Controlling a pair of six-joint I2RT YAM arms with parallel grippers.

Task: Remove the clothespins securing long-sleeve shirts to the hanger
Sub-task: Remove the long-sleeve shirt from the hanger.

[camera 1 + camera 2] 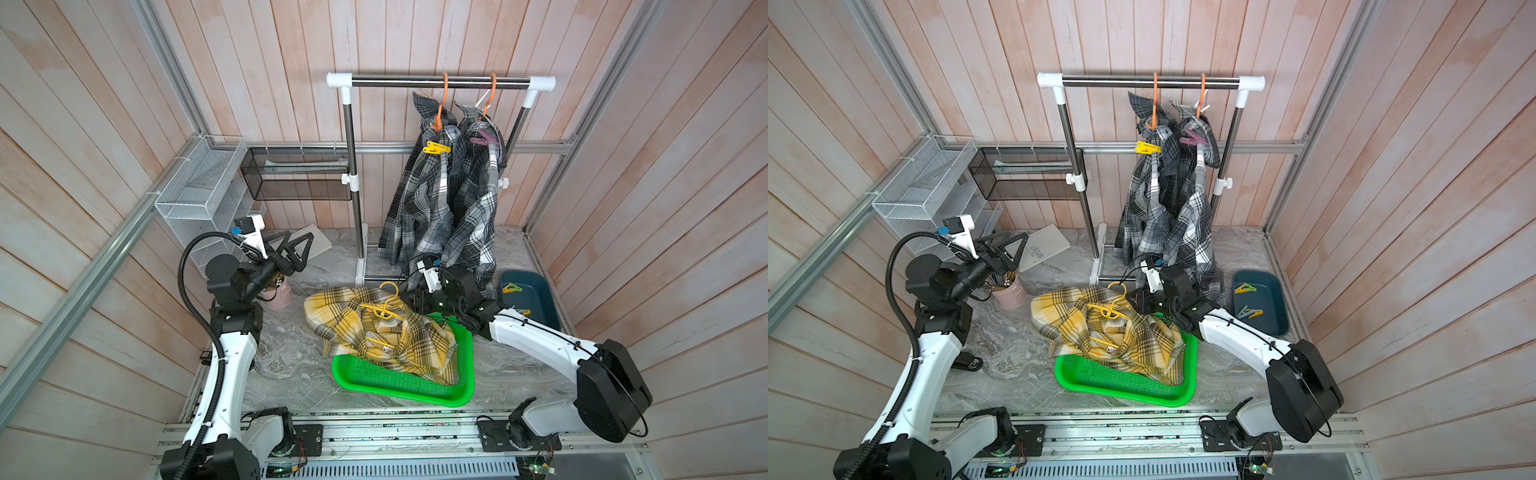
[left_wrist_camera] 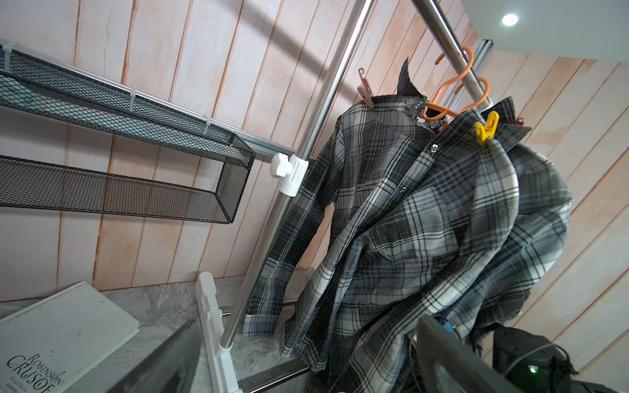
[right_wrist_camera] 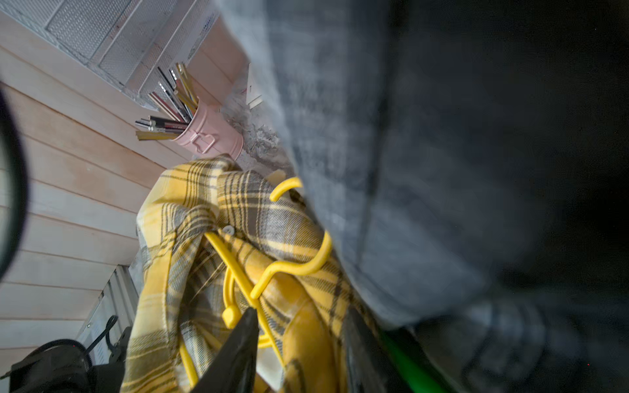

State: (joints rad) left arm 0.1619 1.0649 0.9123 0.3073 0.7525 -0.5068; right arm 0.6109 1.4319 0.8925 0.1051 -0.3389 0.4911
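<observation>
Nearest, the yellow plaid shirt (image 1: 374,332) lay slumped on its yellow hanger (image 1: 376,308) across the green basket (image 1: 395,384); the right gripper (image 3: 299,340) stood half-spread over that cloth, its hold impossible to tell; the left gripper (image 1: 297,246) gaped wide, empty; farthest, on the hanging grey shirts (image 1: 449,199), the yellow clothespin (image 1: 436,147) and mauve clothespin (image 1: 484,139) sat clipped; light, stiff and springy, they were probably best pinched at the flared tails.

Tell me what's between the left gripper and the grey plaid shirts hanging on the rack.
One upright post of the rack and its white foot stand between the open left gripper and the grey plaid shirts; both top views show it.
</observation>
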